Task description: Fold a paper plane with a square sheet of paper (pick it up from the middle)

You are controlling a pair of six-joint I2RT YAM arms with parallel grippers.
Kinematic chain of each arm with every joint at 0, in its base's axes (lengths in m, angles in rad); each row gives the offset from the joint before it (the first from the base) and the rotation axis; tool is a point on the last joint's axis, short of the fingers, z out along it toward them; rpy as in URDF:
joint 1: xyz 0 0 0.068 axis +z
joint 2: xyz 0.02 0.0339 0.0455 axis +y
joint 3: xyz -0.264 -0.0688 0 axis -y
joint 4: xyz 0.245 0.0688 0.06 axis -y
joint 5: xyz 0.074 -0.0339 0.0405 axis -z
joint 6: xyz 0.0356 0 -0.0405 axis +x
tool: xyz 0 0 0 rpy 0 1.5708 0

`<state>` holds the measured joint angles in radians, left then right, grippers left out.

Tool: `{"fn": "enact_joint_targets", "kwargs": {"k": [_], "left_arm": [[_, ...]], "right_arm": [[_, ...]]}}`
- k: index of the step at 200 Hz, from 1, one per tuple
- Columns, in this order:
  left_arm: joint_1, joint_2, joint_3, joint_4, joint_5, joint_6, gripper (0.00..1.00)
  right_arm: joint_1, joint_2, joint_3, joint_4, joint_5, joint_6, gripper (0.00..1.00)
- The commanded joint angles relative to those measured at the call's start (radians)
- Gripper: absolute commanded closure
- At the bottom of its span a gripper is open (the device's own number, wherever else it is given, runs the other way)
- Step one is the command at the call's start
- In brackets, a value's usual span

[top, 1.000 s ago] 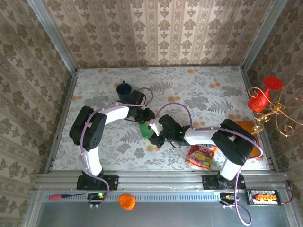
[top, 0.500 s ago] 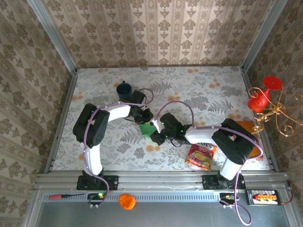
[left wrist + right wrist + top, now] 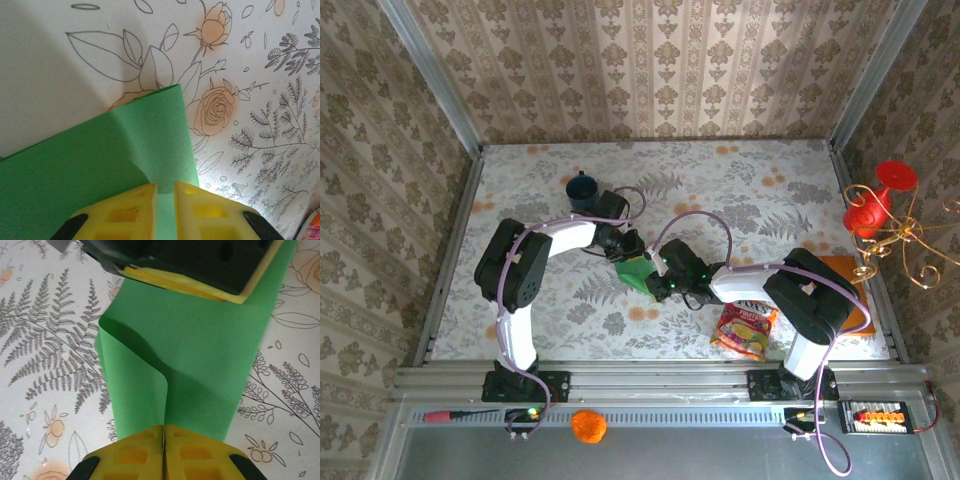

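Observation:
The square sheet of paper (image 3: 638, 271) is bright green and hangs bent between my two grippers at the middle of the flowered table. In the left wrist view the sheet (image 3: 100, 160) runs up into the narrow slit of my left gripper (image 3: 165, 192), which is slightly open over one edge. My right gripper (image 3: 164, 432) is shut tight on the opposite side, pinching a curled fold of the paper (image 3: 210, 355). The left gripper's fingers (image 3: 185, 284) are over the far edge in the right wrist view. From above, the left gripper (image 3: 625, 250) and right gripper (image 3: 658, 282) sit close together.
A blue mug (image 3: 582, 188) stands behind the left arm. A colourful snack packet (image 3: 747, 330) lies at the front right, near an orange-brown board (image 3: 845, 275). A red ornament on a gold stand (image 3: 873, 208) hangs at the right wall.
My left gripper's jaws have narrowed over the sheet. The right gripper has shifted slightly right and back, and the paper now spans between both grippers.

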<state>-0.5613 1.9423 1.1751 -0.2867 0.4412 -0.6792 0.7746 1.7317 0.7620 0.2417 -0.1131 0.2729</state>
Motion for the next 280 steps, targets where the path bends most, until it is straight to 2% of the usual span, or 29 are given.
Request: {"fn": "enact_joint_targets", "kwargs": {"k": [1, 9, 36, 59, 137, 280], "left_arm": [[0.008, 0.002, 0.02, -0.036, 0.011, 0.015, 0.82], [0.01, -0.009, 0.018, -0.031, 0.014, 0.012, 0.82], [0.028, -0.069, 0.0, -0.015, 0.014, -0.002, 0.69], [0.045, -0.101, -0.024, -0.028, 0.003, 0.002, 0.67], [0.06, -0.03, -0.034, -0.069, 0.001, 0.028, 0.82], [0.052, -0.002, -0.016, -0.085, 0.014, 0.056, 0.85]], "right_arm": [[-0.004, 0.023, 0.018, -0.018, 0.04, 0.022, 0.91], [-0.003, 0.029, 0.022, -0.018, 0.039, 0.023, 0.91], [-0.004, 0.036, 0.028, -0.017, 0.031, 0.025, 0.91], [-0.003, 0.033, 0.025, -0.014, 0.029, 0.026, 0.91], [-0.006, 0.021, 0.035, 0.002, -0.029, 0.019, 0.91], [-0.025, 0.073, 0.082, -0.028, -0.087, 0.021, 0.91]]}}
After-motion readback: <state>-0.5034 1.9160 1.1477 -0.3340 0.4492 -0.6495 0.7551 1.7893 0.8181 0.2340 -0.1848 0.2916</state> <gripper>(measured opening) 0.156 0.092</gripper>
